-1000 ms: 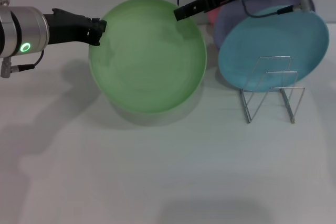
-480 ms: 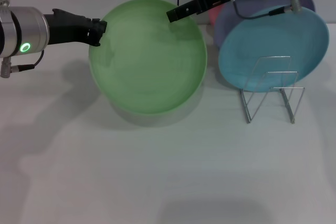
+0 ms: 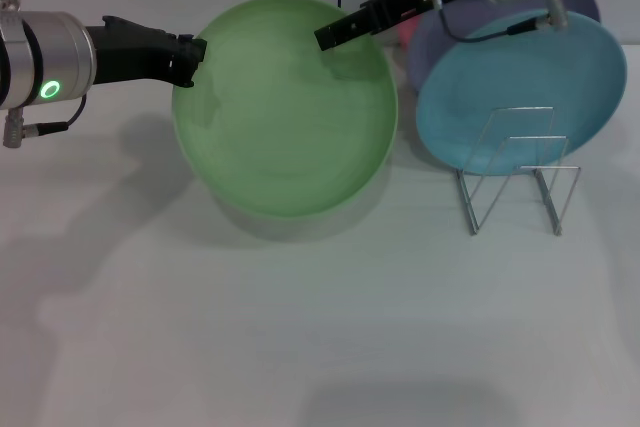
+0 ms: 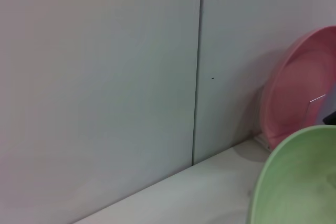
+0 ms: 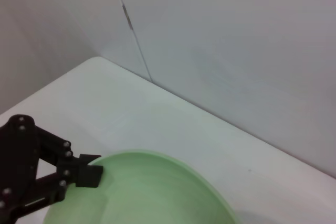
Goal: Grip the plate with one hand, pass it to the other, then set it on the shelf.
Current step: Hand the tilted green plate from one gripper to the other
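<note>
The light green plate (image 3: 285, 112) is held tilted above the white table. My left gripper (image 3: 190, 55), on the arm with the green ring, is shut on the plate's left rim. The right wrist view shows that gripper (image 5: 90, 170) clamped on the plate's edge (image 5: 152, 192). My right gripper (image 3: 326, 35), on the arm with the blue ring, reaches in from the upper right, its tip over the plate's upper rim. The wire shelf (image 3: 520, 172) stands on the table to the right of the plate. The plate's edge also shows in the left wrist view (image 4: 299, 182).
A light blue plate (image 3: 520, 87) leans behind the shelf, a lavender plate (image 3: 430, 42) behind that, and a pink plate (image 4: 299, 93) against the back wall. The white table (image 3: 300, 327) stretches toward the front.
My right gripper has moved left, farther over the green plate's upper rim. The left gripper still holds the plate, which has shifted very slightly right.
</note>
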### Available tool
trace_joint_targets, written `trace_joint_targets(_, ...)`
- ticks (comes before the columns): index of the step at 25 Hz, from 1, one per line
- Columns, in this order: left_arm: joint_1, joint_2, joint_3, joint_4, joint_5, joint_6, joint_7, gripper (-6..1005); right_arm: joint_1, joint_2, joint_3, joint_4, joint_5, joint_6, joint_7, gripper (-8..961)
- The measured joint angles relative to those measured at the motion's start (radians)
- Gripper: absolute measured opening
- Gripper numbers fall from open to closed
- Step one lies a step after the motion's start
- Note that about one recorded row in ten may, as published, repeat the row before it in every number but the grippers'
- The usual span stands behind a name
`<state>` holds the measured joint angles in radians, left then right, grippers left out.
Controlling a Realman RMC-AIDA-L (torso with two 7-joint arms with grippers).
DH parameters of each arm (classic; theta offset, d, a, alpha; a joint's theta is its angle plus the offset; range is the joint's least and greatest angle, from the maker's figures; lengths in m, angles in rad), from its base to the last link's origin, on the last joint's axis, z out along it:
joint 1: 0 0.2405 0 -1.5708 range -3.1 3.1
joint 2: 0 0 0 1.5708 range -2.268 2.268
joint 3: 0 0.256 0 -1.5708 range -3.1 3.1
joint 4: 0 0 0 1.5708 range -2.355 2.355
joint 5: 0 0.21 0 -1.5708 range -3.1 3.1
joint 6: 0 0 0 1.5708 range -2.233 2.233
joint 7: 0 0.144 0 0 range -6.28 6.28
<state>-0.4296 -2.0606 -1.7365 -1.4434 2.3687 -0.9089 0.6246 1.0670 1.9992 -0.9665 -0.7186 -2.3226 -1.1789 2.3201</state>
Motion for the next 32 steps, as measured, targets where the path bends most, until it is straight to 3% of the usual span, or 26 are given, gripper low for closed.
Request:
trace_joint_targets(8, 0.0, 0.001, 0.0, 0.0, -0.002, -0.001, 0.001, 39, 0.004, 0.007, -0.044, 0.012, -0.003, 0.04, 0.002, 814)
trace_joint_targets(13, 0.002, 0.001, 0.0, 0.003, -0.002, -0.001, 0.002, 40, -0.031, 0.009, -0.036, -0.047, 0.005, 0.034, 0.006, 817)
trace_joint_targets(16, 0.002, 0.001, -0.001, 0.006, -0.002, -0.001, 0.003, 41, -0.086, 0.033, -0.036, -0.143, 0.009, 0.035, 0.007, 817)
trace_joint_targets(21, 0.001, 0.001, -0.004, 0.009, -0.002, -0.001, 0.003, 42, -0.136, 0.052, -0.037, -0.223, 0.009, 0.043, 0.011, 815)
trace_joint_targets(32, 0.002, 0.0, -0.005, 0.009, -0.002, -0.001, 0.003, 45, -0.135, 0.048, -0.034, -0.218, 0.013, 0.038, 0.023, 758)
